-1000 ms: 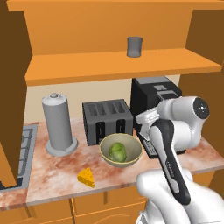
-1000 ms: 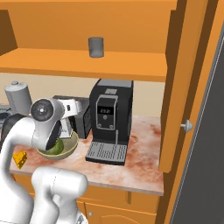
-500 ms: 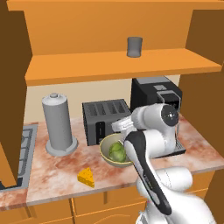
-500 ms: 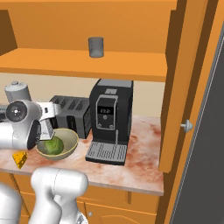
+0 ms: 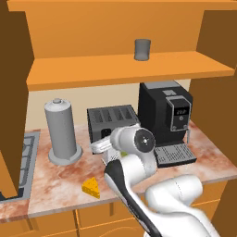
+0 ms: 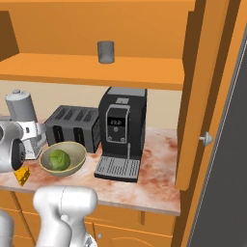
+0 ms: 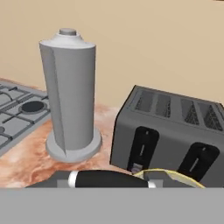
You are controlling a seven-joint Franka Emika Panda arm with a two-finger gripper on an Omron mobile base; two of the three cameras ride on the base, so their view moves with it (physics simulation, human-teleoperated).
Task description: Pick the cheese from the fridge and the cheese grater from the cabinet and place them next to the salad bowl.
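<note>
My gripper [image 5: 105,147] hangs low over the counter in front of the toaster, shut on the silver cheese grater [image 6: 30,149]. The grater's dark top handle [image 7: 109,179] lies across the bottom of the hand view. In the right base view the gripper [image 6: 32,137] is just left of the salad bowl [image 6: 72,166], which holds a green lettuce head [image 6: 59,158]. The cheese [image 5: 91,187], a small yellow wedge, lies on the counter near the front edge, below and left of the gripper. The arm hides the bowl in the left base view.
A grey paper towel holder [image 5: 62,134], a dark toaster [image 5: 113,120] and a black coffee machine [image 5: 169,118] stand along the back wall. A dark grey cup [image 5: 142,49] sits on the cabinet shelf [image 5: 92,71]. A stove [image 5: 21,157] lies at the left, the fridge [image 6: 226,159] at the right.
The arm has swung left and down from in front of the coffee machine to in front of the toaster, carrying the grater. The cheese, bowl and cup have not moved.
</note>
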